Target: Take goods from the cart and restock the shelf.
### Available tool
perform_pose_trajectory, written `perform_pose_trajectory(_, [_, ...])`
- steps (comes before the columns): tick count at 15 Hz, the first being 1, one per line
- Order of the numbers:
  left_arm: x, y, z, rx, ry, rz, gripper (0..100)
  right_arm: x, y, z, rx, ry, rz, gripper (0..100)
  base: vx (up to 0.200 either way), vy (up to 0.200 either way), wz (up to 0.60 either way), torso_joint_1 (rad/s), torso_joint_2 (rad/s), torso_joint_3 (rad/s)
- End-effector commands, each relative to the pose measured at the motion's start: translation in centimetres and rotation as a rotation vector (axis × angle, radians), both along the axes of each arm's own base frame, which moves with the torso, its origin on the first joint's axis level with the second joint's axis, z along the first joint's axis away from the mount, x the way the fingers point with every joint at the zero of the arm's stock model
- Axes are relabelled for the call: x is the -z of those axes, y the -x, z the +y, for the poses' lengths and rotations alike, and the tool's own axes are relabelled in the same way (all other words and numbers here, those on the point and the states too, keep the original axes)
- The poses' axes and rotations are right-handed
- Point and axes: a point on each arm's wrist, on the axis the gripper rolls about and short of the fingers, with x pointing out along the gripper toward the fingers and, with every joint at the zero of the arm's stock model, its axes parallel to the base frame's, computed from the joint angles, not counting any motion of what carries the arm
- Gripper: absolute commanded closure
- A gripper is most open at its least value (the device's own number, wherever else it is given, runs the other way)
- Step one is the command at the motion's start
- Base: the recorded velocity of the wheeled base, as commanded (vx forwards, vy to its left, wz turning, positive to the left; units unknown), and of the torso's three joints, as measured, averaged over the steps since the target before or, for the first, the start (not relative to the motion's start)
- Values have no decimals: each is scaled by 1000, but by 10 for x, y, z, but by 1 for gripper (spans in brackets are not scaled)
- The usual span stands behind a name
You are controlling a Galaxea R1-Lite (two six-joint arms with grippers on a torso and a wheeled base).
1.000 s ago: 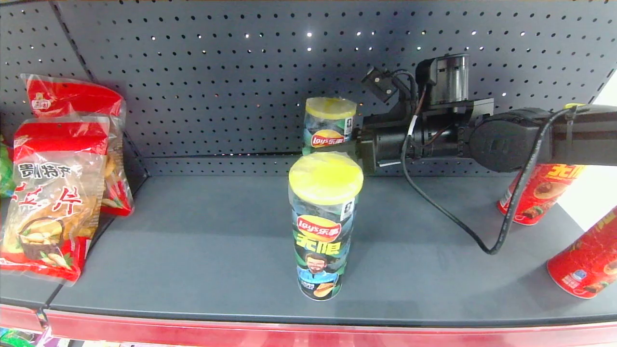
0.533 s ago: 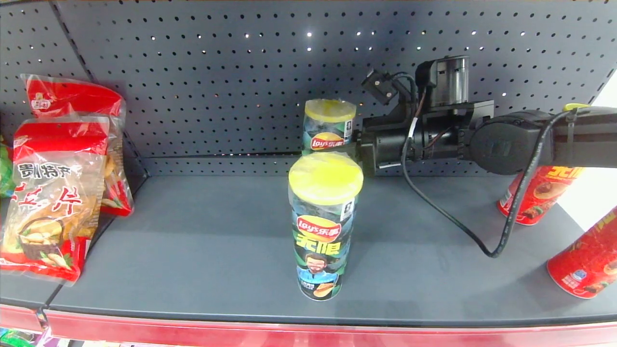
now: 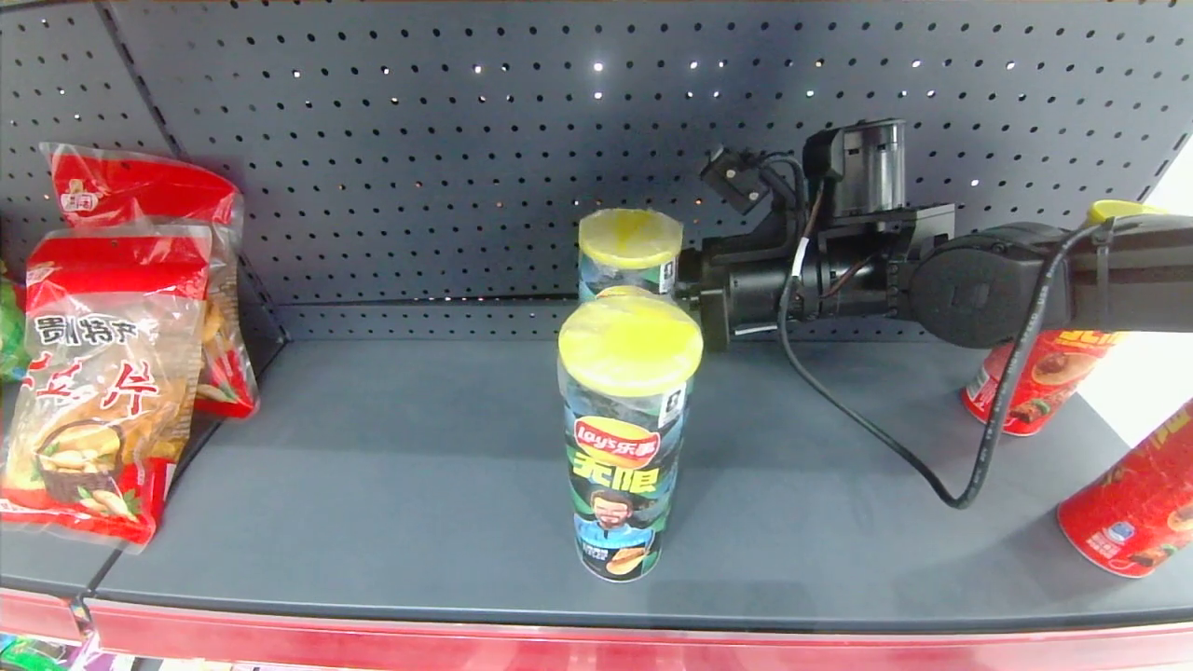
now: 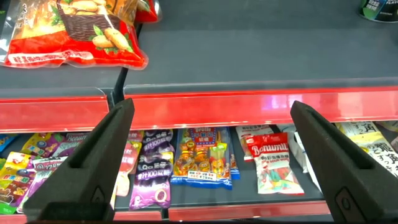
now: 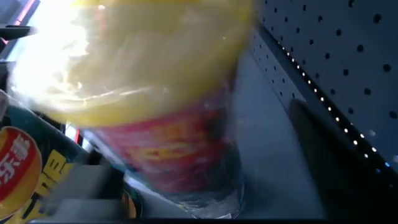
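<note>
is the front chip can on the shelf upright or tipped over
Upright: the front can stands on its base on the shelf, yellow lid on top, ahead of the rear can.

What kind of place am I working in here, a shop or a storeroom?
Probably a shop's snack aisle: a pegboard-backed shelf, a chip can and red snack bags facing outward, and sweet packets on the tier below. The right gripper is open beside a second chip can.
</note>
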Motion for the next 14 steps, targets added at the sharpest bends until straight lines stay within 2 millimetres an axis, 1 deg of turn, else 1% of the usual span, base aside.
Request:
perform_pose_trajectory(1, [0, 0, 0, 0, 0, 1, 0, -3, 2, -1, -1, -2, -4, 0, 0, 0, 0, 0, 0, 0])
perform_pose_trajectory(5, [0, 0, 0, 0, 0, 1, 0, -3, 12, -9, 2, 4, 7, 0, 0, 0, 0, 0, 0, 0])
perform_pose_trajectory(7, [0, 0, 0, 0, 0, 1, 0, -2, 17, -20, 21, 11, 17, 0, 0, 0, 0, 0, 0, 0])
perform_pose_trajectory(10, [0, 0, 0, 0, 0, 1, 0, 4, 28, -49, 76, 16, 28, 0, 0, 0, 0, 0, 0, 0])
perform_pose_trajectory(12, [0, 0, 0, 0, 0, 1, 0, -2, 38, -68, 106, 9, 23, 0, 0, 0, 0, 0, 0, 0])
perform_pose_trajectory(14, [0, 0, 0, 0, 0, 1, 0, -2, 51, -86, 141, 12, 29, 0, 0, 0, 0, 0, 0, 0])
